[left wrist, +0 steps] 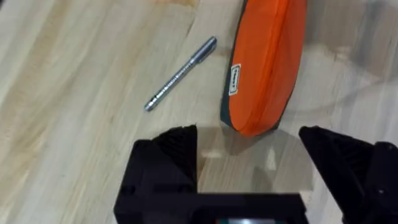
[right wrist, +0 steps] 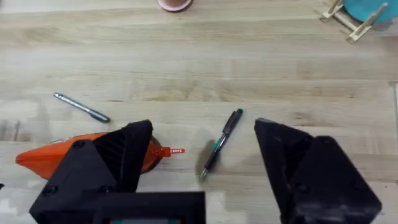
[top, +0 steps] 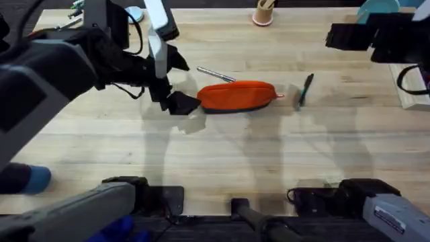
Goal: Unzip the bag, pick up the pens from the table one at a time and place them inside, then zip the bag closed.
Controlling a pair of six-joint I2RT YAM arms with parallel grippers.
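The bag [top: 238, 96] lies mid-table [top: 222, 148], orange, dark along its base, lengthwise. The left gripper [left wrist: 249, 165] sits at its left end, fingers spread wide — nothing between them, just short of the fabric. A silver pen [top: 215, 74] lies behind the bag; a dark pen [top: 305, 89] off its right end. The right gripper [right wrist: 202, 168] hangs above, wide apart, empty.

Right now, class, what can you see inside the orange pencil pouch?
Nothing: the pouch looks zipped shut, so its inside is hidden. The silver pen and the dark pen both lie outside on the table.
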